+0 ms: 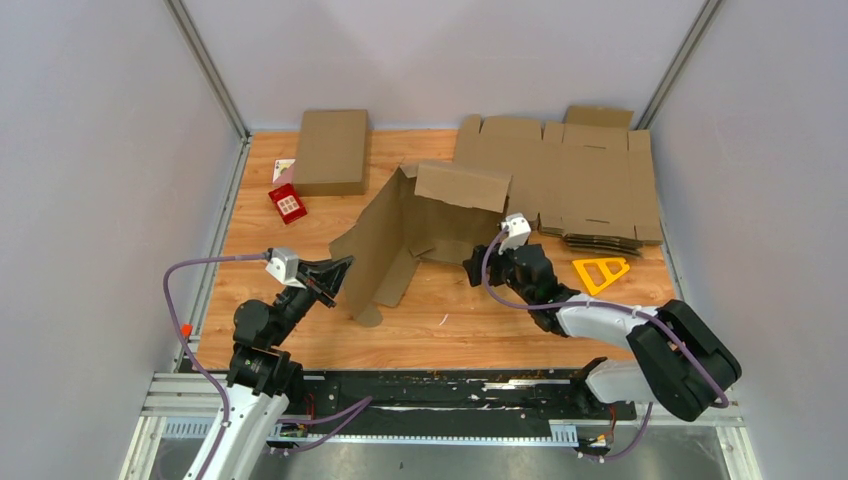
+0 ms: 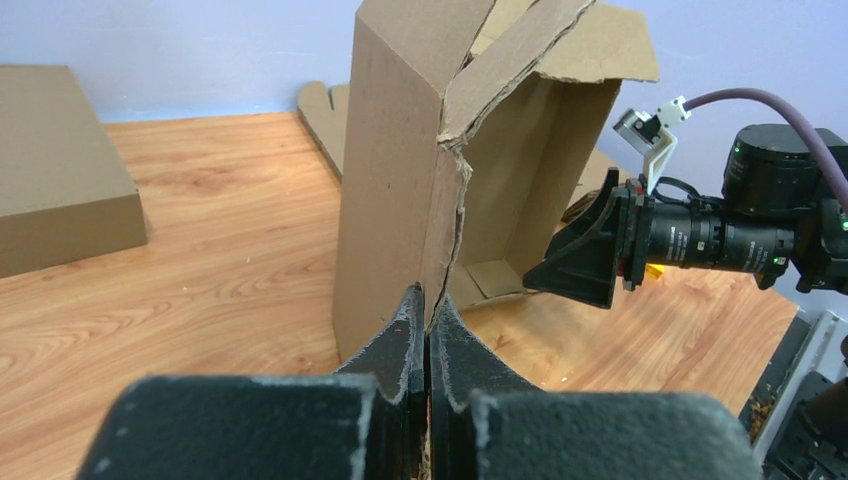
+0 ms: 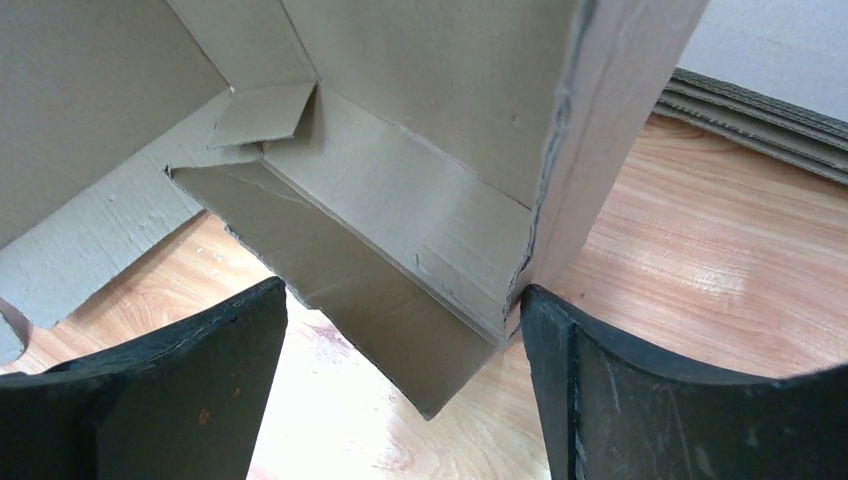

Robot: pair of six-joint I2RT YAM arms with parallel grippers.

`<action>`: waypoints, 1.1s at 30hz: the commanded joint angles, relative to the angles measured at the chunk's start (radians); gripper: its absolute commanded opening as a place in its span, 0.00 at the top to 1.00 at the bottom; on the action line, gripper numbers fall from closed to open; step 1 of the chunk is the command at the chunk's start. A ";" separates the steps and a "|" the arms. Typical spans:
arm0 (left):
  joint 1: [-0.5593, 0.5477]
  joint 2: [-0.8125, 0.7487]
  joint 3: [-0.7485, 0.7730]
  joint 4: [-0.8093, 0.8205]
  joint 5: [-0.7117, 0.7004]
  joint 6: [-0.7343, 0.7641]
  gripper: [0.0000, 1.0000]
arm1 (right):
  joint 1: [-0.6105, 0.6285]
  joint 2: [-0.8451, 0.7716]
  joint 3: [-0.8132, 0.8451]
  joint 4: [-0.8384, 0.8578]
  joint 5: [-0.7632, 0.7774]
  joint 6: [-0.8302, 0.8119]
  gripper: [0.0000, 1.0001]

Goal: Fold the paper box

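The half-folded brown corrugated cardboard paper box [image 1: 410, 235] stands on the wooden desk [image 1: 450, 325]. At its left edge, the left end effector [image 1: 343, 268] is clenched on a wall. At its right corner, the right end effector [image 1: 472, 266] gapes, released.

Wood table [image 1: 450, 320], paper box [image 1: 400, 235], blanks [image 1: 590, 180], maybe cards [image 1: 287, 203]

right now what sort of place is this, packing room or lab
Probably a robot lab cell: a wood-grain table boxed in by plain grey walls, the left arm and right arm bolted along its near edge, a stack of cardboard blanks.
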 commanded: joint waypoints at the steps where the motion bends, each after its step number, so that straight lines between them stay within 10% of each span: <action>1: -0.006 0.008 -0.005 -0.046 0.027 -0.008 1.00 | 0.019 0.012 0.036 0.041 -0.022 -0.020 0.13; 33: -0.006 0.014 -0.004 -0.052 0.011 -0.006 1.00 | -0.021 -0.052 -0.014 0.093 0.030 -0.010 0.05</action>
